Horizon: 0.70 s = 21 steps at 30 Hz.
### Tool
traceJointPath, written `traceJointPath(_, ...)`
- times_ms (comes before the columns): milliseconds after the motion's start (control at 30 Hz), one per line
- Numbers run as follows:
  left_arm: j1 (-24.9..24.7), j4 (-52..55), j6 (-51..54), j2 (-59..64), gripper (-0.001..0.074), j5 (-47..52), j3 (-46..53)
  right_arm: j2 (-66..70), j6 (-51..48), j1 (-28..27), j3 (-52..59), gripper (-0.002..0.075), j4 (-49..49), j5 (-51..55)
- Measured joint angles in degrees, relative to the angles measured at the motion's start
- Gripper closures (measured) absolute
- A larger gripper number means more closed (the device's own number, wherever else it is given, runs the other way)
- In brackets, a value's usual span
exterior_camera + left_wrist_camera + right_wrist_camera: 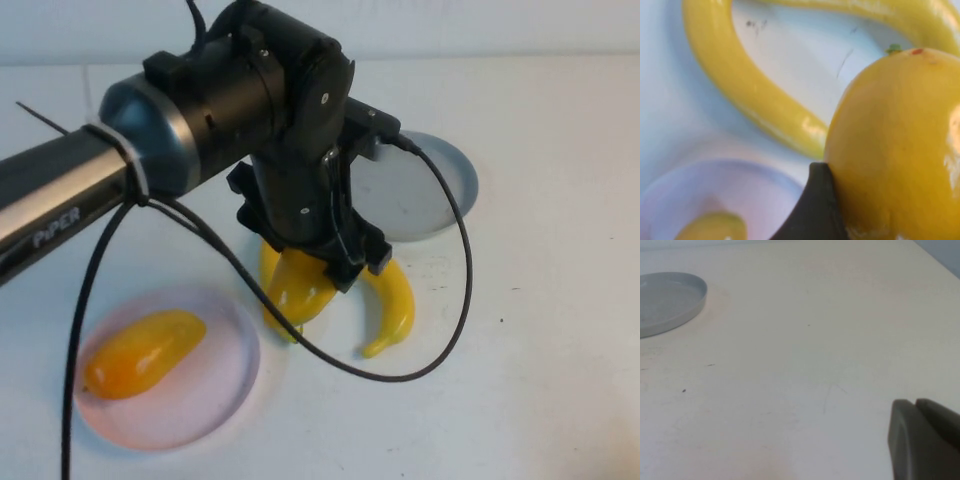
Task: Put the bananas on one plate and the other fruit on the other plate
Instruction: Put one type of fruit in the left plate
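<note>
Fingers [812,210] of our left gripper [312,262] are clasping a plump orange-yellow fruit [305,280]; in the left wrist view one dark finger is pressing against the side of that fruit [895,145], and the second finger is hidden behind it. From the high view we are seeing this gripper hanging over the middle of the white table [560,350], between the two plates, with the fruit poking out beneath it. The fruit is already clear of the table.

Two bananas are lying on the table right by the gripper. One banana [392,305] is curving out on the side toward the grey plate [430,195]. The other banana [275,305] is mostly hidden under the gripper and the held fruit, with only its edge and tip showing nearest the pink plate [200,400]. In the left wrist view this banana [745,90] is bending around just beside the held fruit.

A second plump fruit [143,352] is resting on the pink plate, toward its far-left part. The grey plate is sitting bare behind the left arm, partly covered by it.

Our right gripper [920,440] is showing only in its own wrist view, as a dark shape near the table, well apart from the grey plate [670,300]; it is closed.
</note>
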Motion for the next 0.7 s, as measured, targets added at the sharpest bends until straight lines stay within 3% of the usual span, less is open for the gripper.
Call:
traceJointPath(333,0.0,3.6,-1.0,-12.2,0.0181,0.3,17.1,0.0,0.0,0.0,0.0,0.0743,0.0,0.0)
traceJointPath(700,0.1,8.2,-3.9,-13.4,0.0181,-3.7,28.1,0.0,0.0,0.0,0.0,0.0743,0.0,0.0)
